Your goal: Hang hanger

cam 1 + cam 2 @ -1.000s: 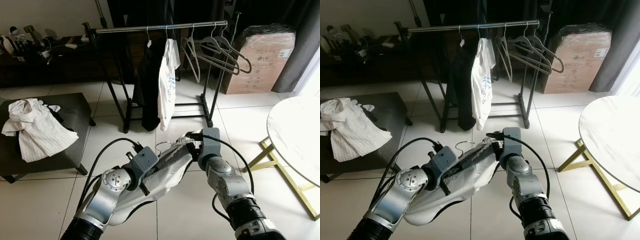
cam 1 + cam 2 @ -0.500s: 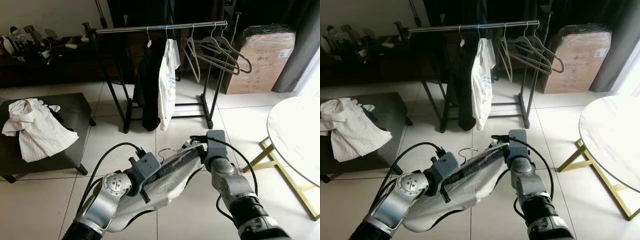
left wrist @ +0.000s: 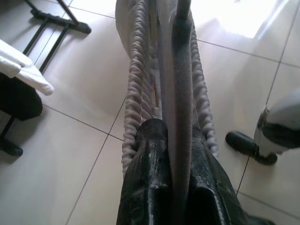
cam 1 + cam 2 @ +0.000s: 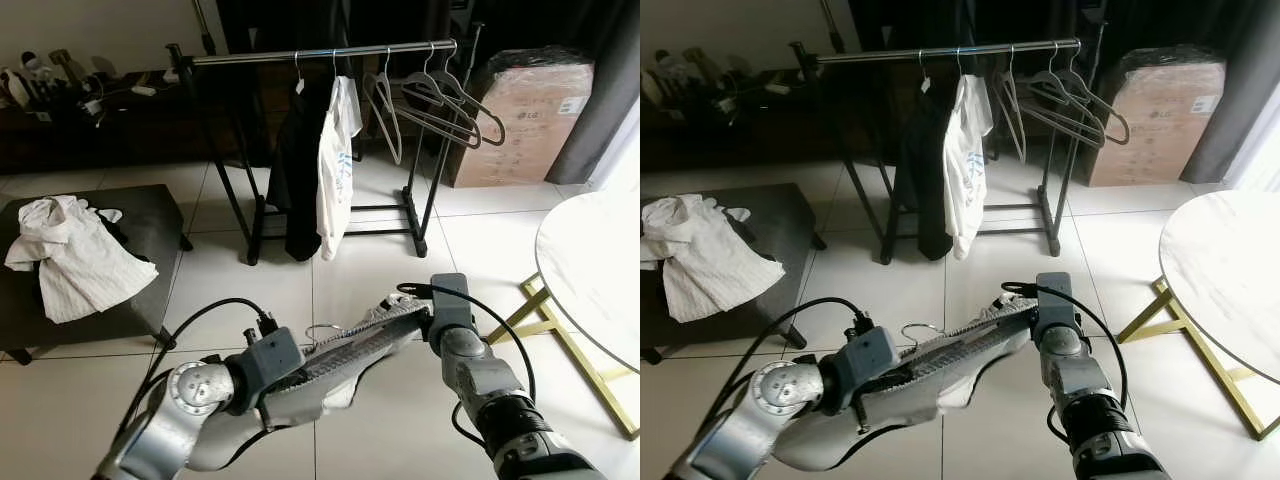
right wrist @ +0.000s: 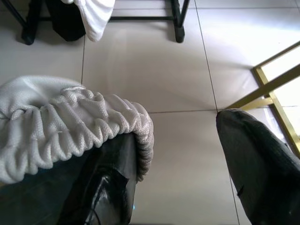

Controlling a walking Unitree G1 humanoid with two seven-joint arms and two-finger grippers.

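Low over the tiled floor [image 4: 380,440], the two arms hold a hanger [image 4: 322,329] with a pale ribbed garment [image 4: 350,350] stretched between them. The left gripper [image 3: 176,140] has its two black fingers pressed together on the grey hanger bar, the cloth bunched on either side of the fingers. The right gripper [image 5: 187,154] is at the garment's other end; its fingers [image 5: 262,164] are spread wide, one tucked under the ruffled hem and the other standing well apart with bare tile between them. The hanger's wire hook pokes up just beyond the left gripper, between the two arms.

Well ahead of both grippers stands a dark clothes rack [image 4: 320,55] carrying a black garment [image 4: 295,170], a white shirt [image 4: 335,165] and several empty hangers [image 4: 440,105]. Off beyond the left arm sits a dark ottoman [image 4: 150,230] with a crumpled white cloth [image 4: 75,255] on it. Beside the right arm is a round white table [image 4: 590,270] on gold legs, and a cardboard box [image 4: 525,110] stands past the rack.
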